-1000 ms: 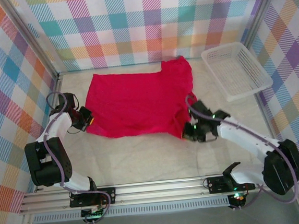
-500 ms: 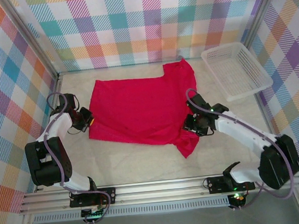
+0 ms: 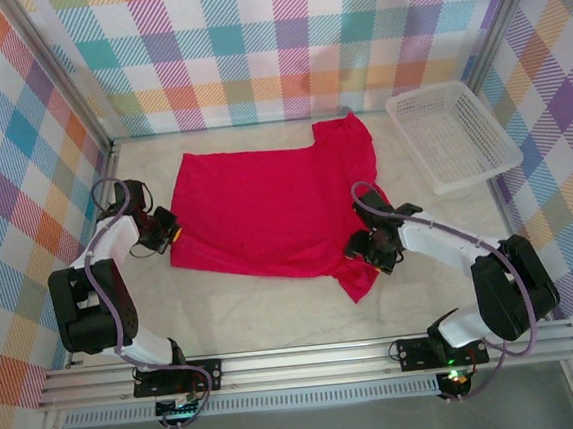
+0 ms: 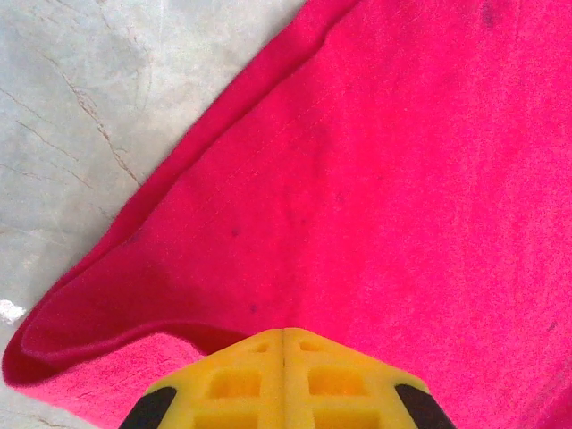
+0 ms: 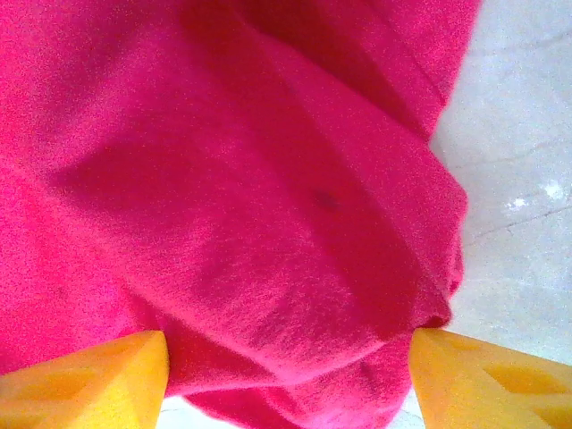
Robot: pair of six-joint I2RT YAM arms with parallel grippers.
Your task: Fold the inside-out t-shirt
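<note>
We log: plain crimson-red cloth t-shirt (image 3: pixel 266 206) spread on pale worktop (image 3: pixel 275 311), no fold yet | left fingers (image 4: pixel 284 357) closed on its L edge | right fingers (image 3: pixel 370 249) open over near-R corner | all folds left.

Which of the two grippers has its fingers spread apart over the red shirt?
The right gripper: its yellow fingers stand wide apart over the t-shirt, while the left gripper has its fingers pressed together.

1. A pale, scuffed counter (image 3: pixel 265 312) carries two things;
2. a crimson t-shirt (image 3: pixel 266 211) lies spread across its middle, one sleeve trailing toward the near edge;
3. a white mesh basket (image 3: pixel 455 134) sits at the far right corner, apart from the shirt.
</note>
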